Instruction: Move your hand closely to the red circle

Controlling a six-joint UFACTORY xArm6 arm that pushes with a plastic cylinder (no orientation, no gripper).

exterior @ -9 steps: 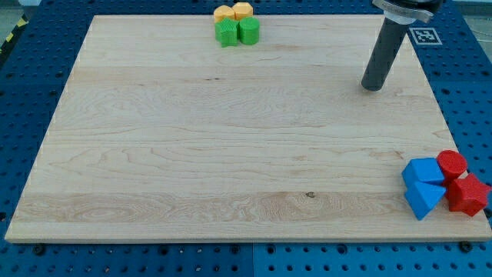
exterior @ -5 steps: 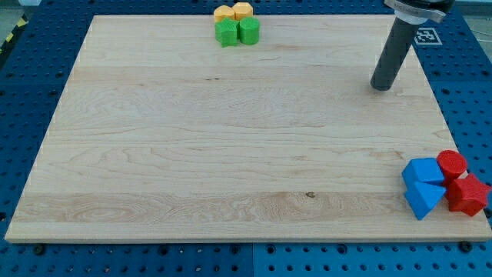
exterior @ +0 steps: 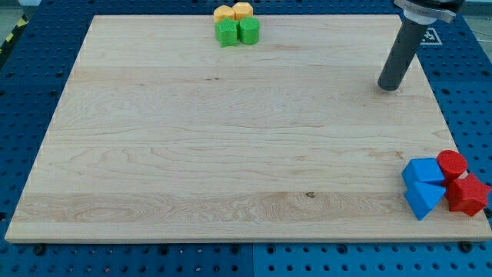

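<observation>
Two clusters of blocks sit on your tabletop [exterior: 231,154], and the red circle [exterior: 452,163] belongs to the one at the view's bottom right, touching a blue cube [exterior: 423,171] on its left and a second red block [exterior: 468,194] just below it, with a blue triangle [exterior: 423,198] beneath the cube. Your arm carries no hand that opens or closes, only a rod, so there is nothing to report as apart or together; my tip [exterior: 390,87] rests on bare wood near the view's upper right, well apart from every block. The main risk, in my judgement, is overshoot: the circle lies right beside the tabletop's right edge, so arriving too fast or from the view's left could nudge it, or shove the blue cube into it, and tip something off the side. Coming down from the view's top looks safest, since the strip of wood between tip and circle holds nothing. The green [exterior: 237,32] and orange blocks [exterior: 233,11] at the top edge are far from that path.
</observation>
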